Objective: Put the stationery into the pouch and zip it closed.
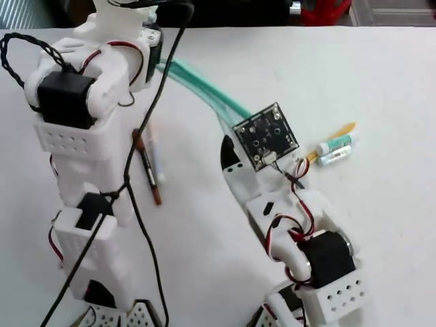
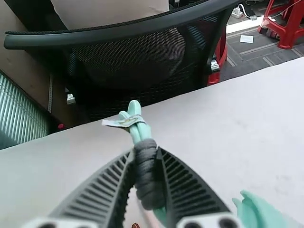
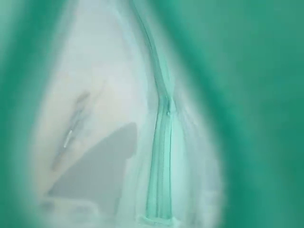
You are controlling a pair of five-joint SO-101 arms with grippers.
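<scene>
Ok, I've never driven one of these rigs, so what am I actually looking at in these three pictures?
These are two small white robot arms at a table. The high view looks down on both from above. The other two pictures come from cameras mounted on the arms' wrists. The left arm has its jaws shut on one end of the teal pouch. Its wrist view shows that end pinched, with a chair beyond the table edge. The right arm leans over the pouch's other end, and its camera looks at the teal fabric and the zip from very close. Lying loose on the table are a brown pen beside the left arm and a few small items near the right arm.
</scene>
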